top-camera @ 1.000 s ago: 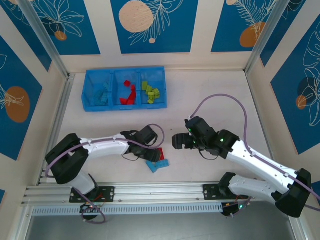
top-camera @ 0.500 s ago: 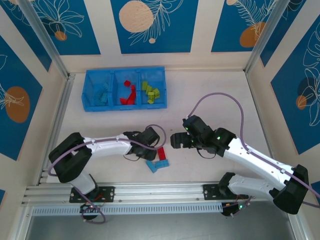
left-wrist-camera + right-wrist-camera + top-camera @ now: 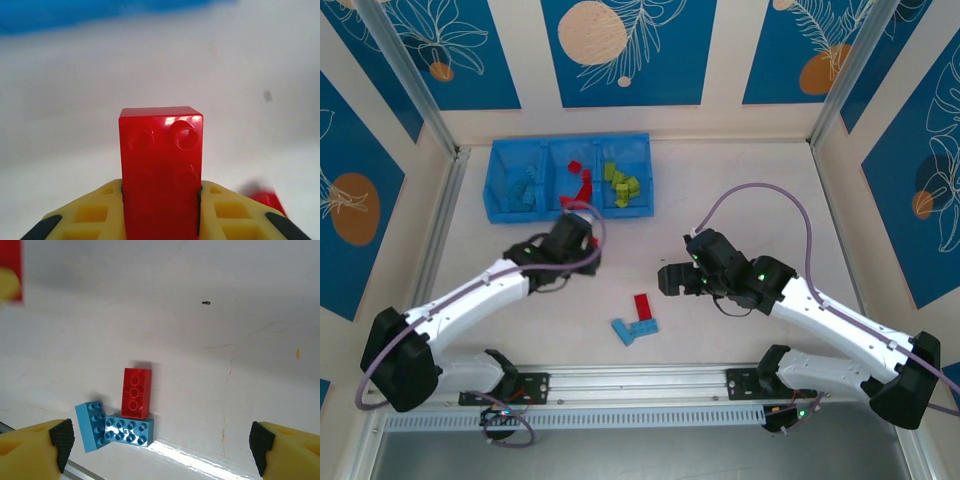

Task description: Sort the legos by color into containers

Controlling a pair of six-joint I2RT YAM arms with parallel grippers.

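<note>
Left gripper (image 3: 161, 210) clamped on red brick (image 3: 161, 150), just at 6 o'clock of blue tray (image 3: 505, 150), right gripper (image 3: 668, 281) fingers wide apart, loose red brick (image 3: 642, 305) and blue bricks (image 3: 635, 329) on table at 7 o'clock of it.

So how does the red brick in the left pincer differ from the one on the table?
The held red brick is clamped in the left pincer, off the table; the loose red brick lies on it. The loose one abuts a light blue brick; the held one touches no brick. Both are red.
</note>
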